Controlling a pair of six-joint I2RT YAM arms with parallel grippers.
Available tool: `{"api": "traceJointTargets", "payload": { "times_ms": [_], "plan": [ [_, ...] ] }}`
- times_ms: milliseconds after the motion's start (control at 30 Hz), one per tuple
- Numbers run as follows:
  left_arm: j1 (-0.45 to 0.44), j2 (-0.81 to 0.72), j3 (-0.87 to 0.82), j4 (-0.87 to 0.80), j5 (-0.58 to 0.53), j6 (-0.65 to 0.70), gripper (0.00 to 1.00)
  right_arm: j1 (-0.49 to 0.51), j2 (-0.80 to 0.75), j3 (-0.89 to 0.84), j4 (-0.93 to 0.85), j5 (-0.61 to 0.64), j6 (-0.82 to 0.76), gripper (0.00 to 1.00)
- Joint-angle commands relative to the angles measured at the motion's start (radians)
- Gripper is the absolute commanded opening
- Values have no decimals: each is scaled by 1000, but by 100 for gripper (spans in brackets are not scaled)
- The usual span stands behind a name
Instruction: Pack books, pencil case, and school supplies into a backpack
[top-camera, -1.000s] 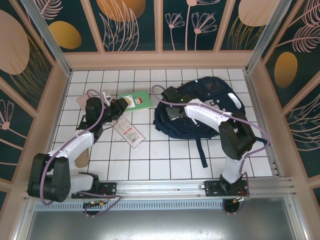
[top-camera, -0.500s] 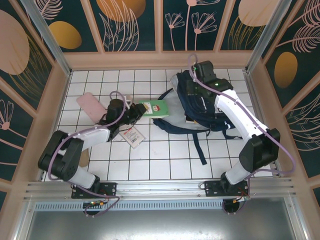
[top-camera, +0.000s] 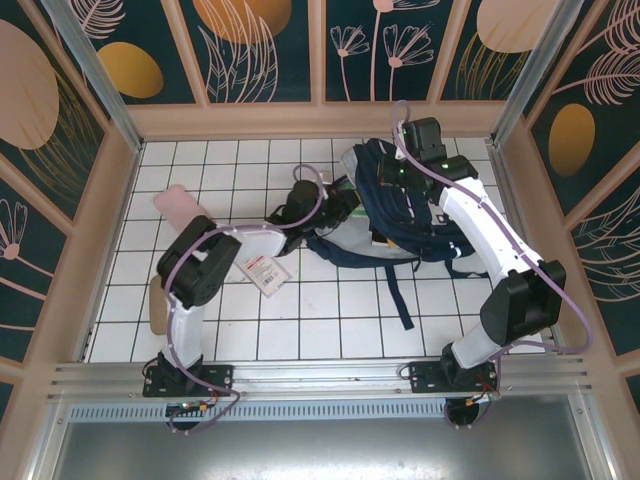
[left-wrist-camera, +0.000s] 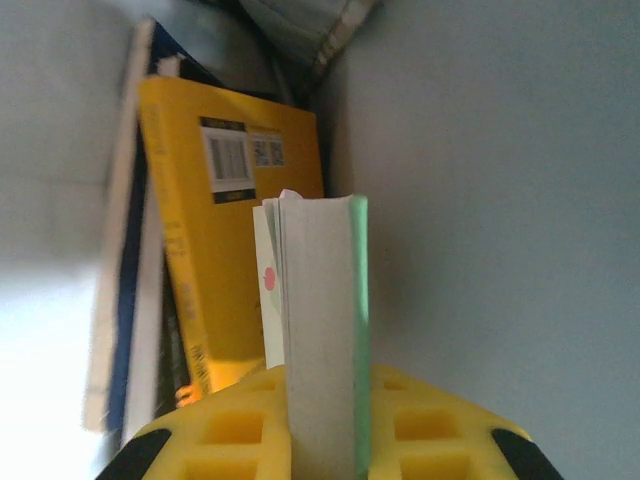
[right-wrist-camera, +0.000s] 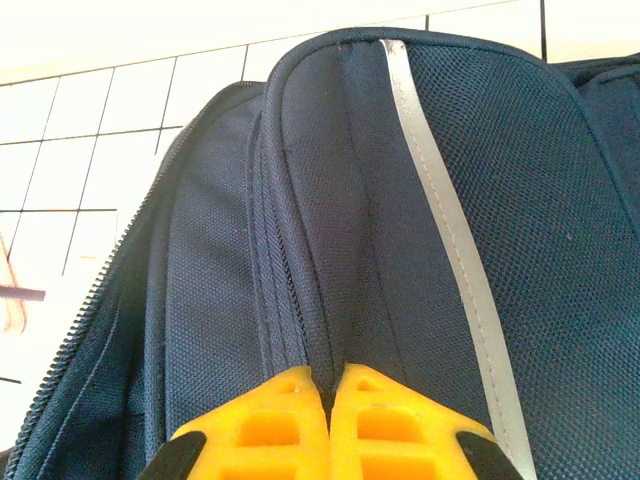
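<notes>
The navy backpack (top-camera: 420, 215) lies at the back right with its mouth facing left. My left gripper (top-camera: 345, 203) reaches into that mouth, shut on the small green book (left-wrist-camera: 320, 330), which stands edge-on between the yellow fingers (left-wrist-camera: 445, 430). Inside, a yellow book (left-wrist-camera: 235, 230) and a dark-blue book's edge (left-wrist-camera: 130, 300) lean to the left, with the grey lining (left-wrist-camera: 500, 250) to the right. My right gripper (right-wrist-camera: 330, 385) is shut on a fold of the backpack (right-wrist-camera: 350, 200) at its top edge (top-camera: 392, 180). The pink pencil case (top-camera: 178, 205) and the white school supplies packet (top-camera: 265, 272) lie on the tiles.
A tan flat piece (top-camera: 155, 300) lies beside the left arm's base link. A dark strap (top-camera: 400, 300) trails from the backpack toward the near edge. Wooden walls (top-camera: 120, 200) close in the tiled table on three sides.
My left gripper has carried the green book to the right, off the tiles and into the backpack's mouth. My right arm has gone from the backpack's left end to its far top edge, where it grips the fabric.
</notes>
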Motion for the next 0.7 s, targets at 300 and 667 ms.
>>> {"api": "traceJointTargets", "payload": {
  "times_ms": [300,667],
  "plan": [
    [-125,229,425,-309,-58,95,40,-23,-98,32,124,-80,33,0],
    [-111,-24,279,-487,-203,237,79,-67,-135,-73,160,-80,24,0]
  ]
}}
